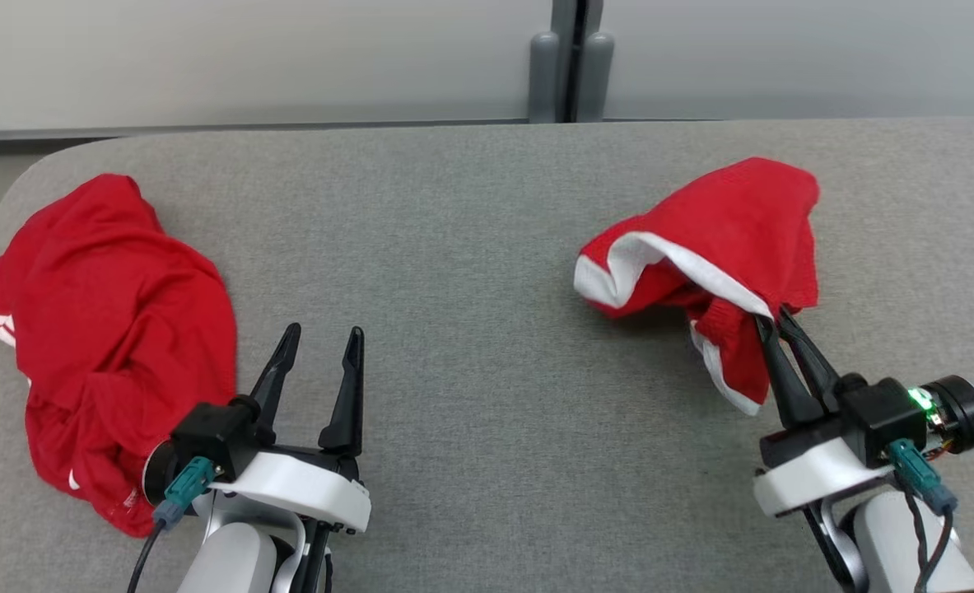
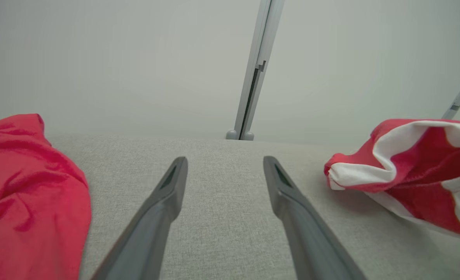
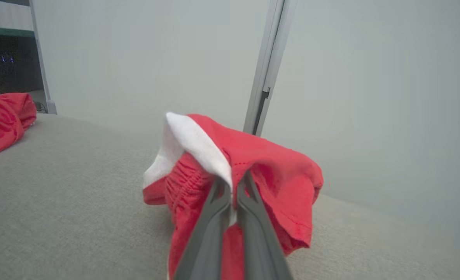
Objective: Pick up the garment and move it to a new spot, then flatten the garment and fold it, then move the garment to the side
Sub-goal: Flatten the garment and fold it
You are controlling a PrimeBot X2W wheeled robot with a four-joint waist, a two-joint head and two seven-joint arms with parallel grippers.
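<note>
The garment (image 1: pixel 725 239) is a red piece with white trim, bunched up at the right of the grey table. My right gripper (image 1: pixel 775 317) is shut on its near edge, and the cloth rises off the surface around the fingertips; the right wrist view shows the garment (image 3: pixel 261 167) pinched between the dark fingers (image 3: pixel 214 210). In the left wrist view the garment (image 2: pixel 416 171) sits at the right. My left gripper (image 1: pixel 322 339) stands open above bare table at lower left, holding nothing, with its fingers (image 2: pixel 167 194) spread wide apart.
A second red cloth (image 1: pixel 108 329) lies crumpled at the table's left end, right beside my left wrist. The grey table (image 1: pixel 487 247) runs back to a pale wall with a grey post (image 1: pixel 569 74) at the middle.
</note>
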